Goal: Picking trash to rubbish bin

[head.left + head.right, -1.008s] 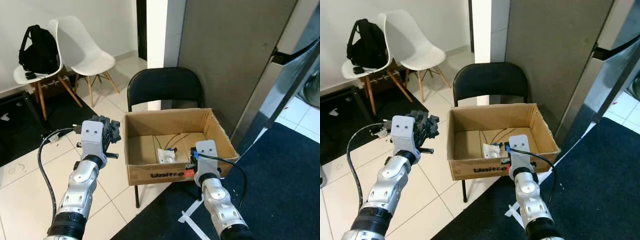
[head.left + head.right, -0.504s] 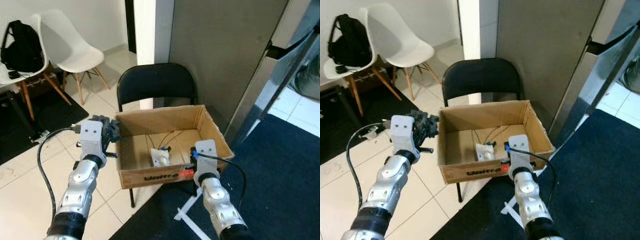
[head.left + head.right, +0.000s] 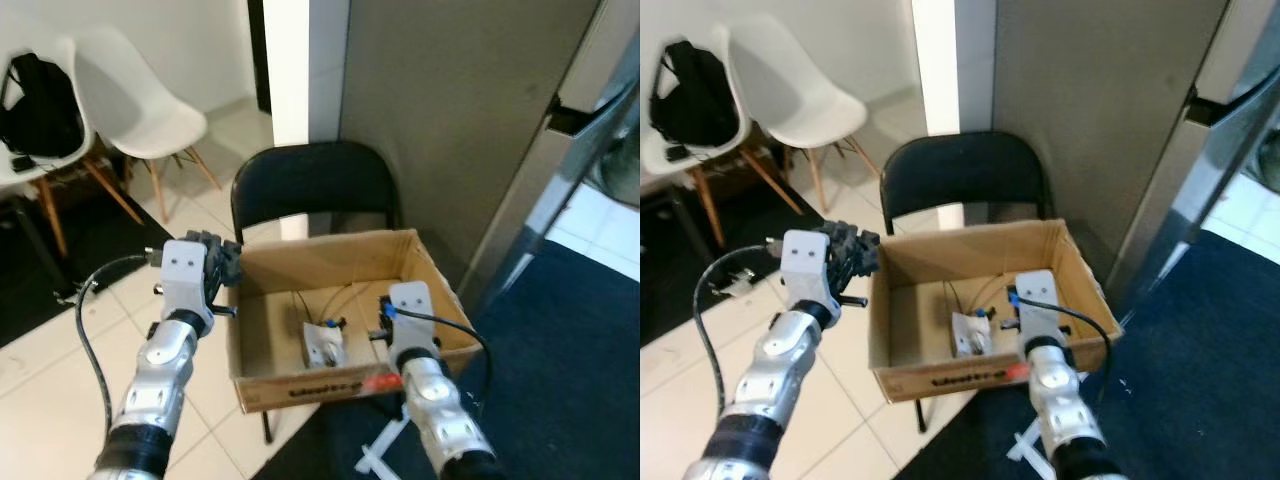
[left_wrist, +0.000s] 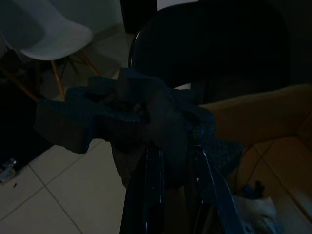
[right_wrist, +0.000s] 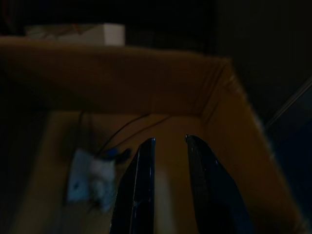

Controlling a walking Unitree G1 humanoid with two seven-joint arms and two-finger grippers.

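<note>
Left gripper [image 4: 170,161] is clenched on a dark crumpled wad of trash [image 3: 222,258], holding it just outside the far-left corner of the cardboard box [image 3: 1080,270], level with the rim or slightly above it. The box serves as the bin and sits on a black folding chair [image 3: 315,180]. Main risk: the wad is not over the opening yet. If the fingers let go here, I'd expect it to fall down the outer wall onto the tiled floor [image 3: 60,360]. The wad is wide and ragged and overhangs both fingers, so it could snag on the box wall as the arm swings inward and shove the box across the chair seat, or tip it off. The eye views are soft, so the clearance between wad and rim is hard to judge. Right gripper [image 5: 168,156] hangs over the near-right part of the box with its fingers slightly apart and nothing between them. White scrap [image 3: 968,335] and thin cables lie on the box floor to its left. It could crowd the left arm if both reach in together.
</note>
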